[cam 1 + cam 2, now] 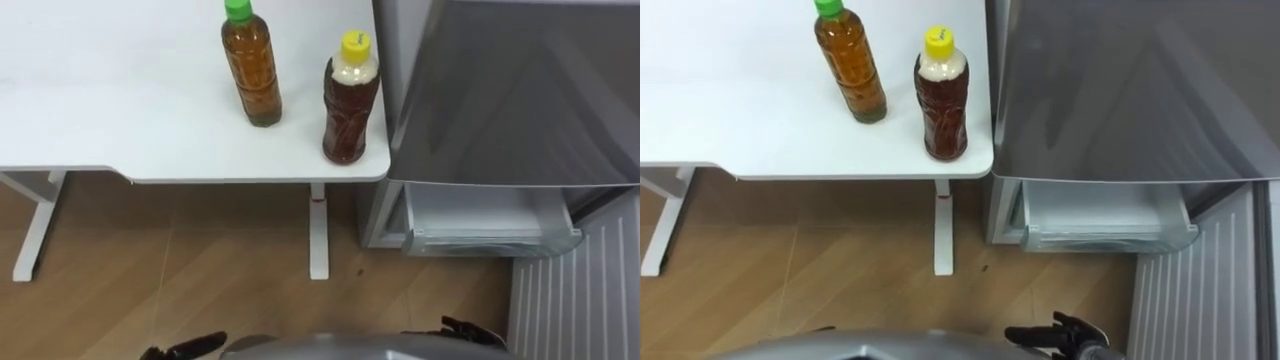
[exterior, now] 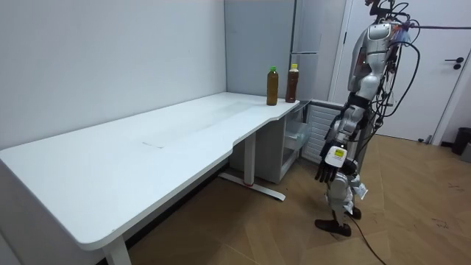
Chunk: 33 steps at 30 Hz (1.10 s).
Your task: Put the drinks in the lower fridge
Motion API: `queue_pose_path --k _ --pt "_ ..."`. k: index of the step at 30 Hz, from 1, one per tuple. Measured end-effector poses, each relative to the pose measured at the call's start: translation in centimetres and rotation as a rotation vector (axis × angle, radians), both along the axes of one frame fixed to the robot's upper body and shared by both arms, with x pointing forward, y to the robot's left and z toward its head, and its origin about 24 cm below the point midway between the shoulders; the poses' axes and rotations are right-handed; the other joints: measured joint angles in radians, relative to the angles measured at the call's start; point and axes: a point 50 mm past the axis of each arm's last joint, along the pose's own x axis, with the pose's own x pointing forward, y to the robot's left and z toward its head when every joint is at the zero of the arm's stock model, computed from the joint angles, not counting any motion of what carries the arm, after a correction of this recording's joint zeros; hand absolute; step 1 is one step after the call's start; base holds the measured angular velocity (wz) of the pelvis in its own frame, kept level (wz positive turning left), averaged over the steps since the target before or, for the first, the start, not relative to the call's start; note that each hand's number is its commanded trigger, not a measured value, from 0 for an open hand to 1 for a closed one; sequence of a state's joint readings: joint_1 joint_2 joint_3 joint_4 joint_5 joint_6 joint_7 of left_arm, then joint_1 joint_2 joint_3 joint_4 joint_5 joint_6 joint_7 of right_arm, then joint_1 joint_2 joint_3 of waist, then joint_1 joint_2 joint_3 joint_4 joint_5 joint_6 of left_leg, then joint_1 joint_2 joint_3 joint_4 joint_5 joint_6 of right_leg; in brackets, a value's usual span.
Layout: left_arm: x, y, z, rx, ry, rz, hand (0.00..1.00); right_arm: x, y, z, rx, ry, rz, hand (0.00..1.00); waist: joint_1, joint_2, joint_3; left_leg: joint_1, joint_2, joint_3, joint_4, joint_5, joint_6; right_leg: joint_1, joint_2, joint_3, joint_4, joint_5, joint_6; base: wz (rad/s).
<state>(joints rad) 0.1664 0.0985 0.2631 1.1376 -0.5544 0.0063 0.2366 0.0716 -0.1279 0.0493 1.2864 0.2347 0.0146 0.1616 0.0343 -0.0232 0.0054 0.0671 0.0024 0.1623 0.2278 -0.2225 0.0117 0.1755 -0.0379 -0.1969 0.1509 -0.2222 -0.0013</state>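
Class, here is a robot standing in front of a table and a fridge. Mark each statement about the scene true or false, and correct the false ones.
1. The green-capped plastic bottle of amber drink and the yellow-capped plastic bottle of dark brown drink stand upright on the white table. True.
2. The green-capped bottle stands nearer the fridge. False: the yellow-capped bottle is nearer the grey fridge.
3. The fridge's lower compartment is open. True.
4. A robot hand grips a bottle. False: the left robot hand hangs low and empty.
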Motion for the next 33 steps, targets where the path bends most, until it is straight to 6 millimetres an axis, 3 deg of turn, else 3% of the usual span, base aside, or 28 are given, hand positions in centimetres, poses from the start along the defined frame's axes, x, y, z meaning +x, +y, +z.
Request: queue_pose_path --k 4,7,12,17,20,26,33 --pt "0.5 0.5 0.3 0.008 -0.044 0.23 0.0 0.2 -0.1 0.0 -0.008 -0.005 -0.005 0.0 -0.001 0.009 -0.0016 0.005 0.0 0.0 -0.005 0.0 0.0 0.002 0.0 0.001 0.002 0.0 0.0 0.0" --pt "2.7 1.5 1.3 0.031 -0.15 0.375 0.0 0.2 -0.2 0.1 -0.022 -0.009 0.0 0.0 -0.002 0.01 -0.0007 -0.001 0.0 -0.001 -0.003 0.0 0.0 -0.002 0.0 0.001 0.003 0.0 0.0 0.0" --pt "6.6 3.2 3.7 0.129 -0.331 0.397 0.0 0.4 -0.6 0.3 -0.055 -0.042 -0.004 0.0 0.0 0.017 -0.0009 -0.006 -0.001 0.001 -0.005 0.0 0.0 -0.011 0.0 0.002 0.002 0.0 0.0 -0.01" --pt "11.9 4.3 8.8 0.228 -0.6 0.387 0.0 0.2 -0.9 0.4 -0.067 -0.05 -0.022 0.0 -0.001 0.02 -0.0027 -0.014 0.0 -0.002 -0.002 0.001 -0.001 -0.019 0.002 0.001 0.001 0.0 0.0 0.0" --pt "13.8 4.5 11.7 0.302 -0.713 0.334 0.0 0.1 -0.9 0.4 -0.07 -0.051 -0.02 0.0 0.0 0.019 -0.005 -0.007 -0.001 -0.001 -0.006 0.001 -0.001 -0.017 0.002 0.001 0.001 0.0 0.0 -0.02" --pt "16.1 4.4 17.4 0.494 -0.914 0.19 0.0 0.3 -0.9 0.4 -0.064 -0.056 -0.016 0.0 0.001 0.013 -0.0046 -0.004 -0.001 -0.003 -0.006 0.001 -0.001 -0.015 0.002 0.003 0.001 0.0 0.0 0.0" --pt "16.9 3.7 22.6 0.746 -1.066 0.031 0.0 0.2 -0.8 0.4 -0.059 -0.053 -0.015 0.0 0.001 0.002 -0.0029 -0.004 0.0 -0.002 -0.002 0.001 -0.001 -0.015 0.003 0.007 0.001 0.0 0.0 -0.01"
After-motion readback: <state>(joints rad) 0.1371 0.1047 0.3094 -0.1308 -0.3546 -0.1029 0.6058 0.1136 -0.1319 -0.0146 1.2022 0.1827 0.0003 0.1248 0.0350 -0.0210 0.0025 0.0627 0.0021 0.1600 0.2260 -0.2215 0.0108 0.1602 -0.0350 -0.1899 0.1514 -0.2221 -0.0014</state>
